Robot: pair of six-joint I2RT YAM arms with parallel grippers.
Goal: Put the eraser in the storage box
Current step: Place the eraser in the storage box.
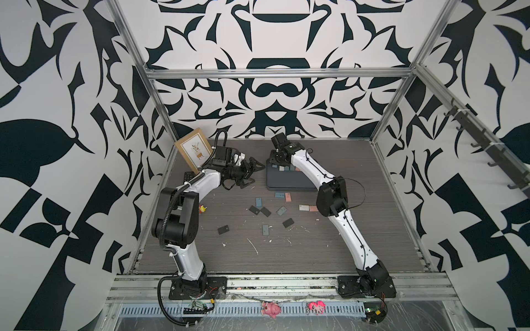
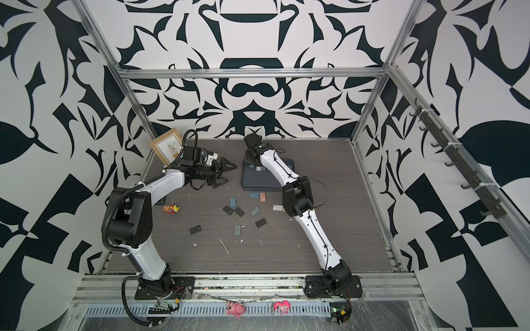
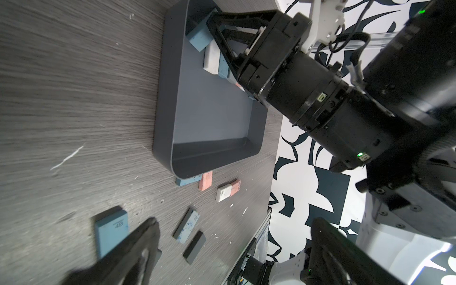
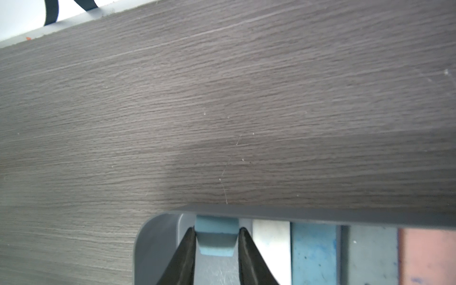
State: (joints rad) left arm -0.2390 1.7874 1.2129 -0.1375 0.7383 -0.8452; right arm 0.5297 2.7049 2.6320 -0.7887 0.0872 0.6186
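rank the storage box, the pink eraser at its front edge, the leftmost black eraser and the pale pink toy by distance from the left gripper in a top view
1. storage box: just right of the left gripper
2. pink eraser: at the box's front edge
3. leftmost black eraser: front left on the table
4. pale pink toy: on the front rail

picture frame (image 1: 192, 150) far-left corner | yellow toy (image 1: 203, 209) on table (image 1: 315, 252) | 2 pink toys (image 1: 271, 309) front rail
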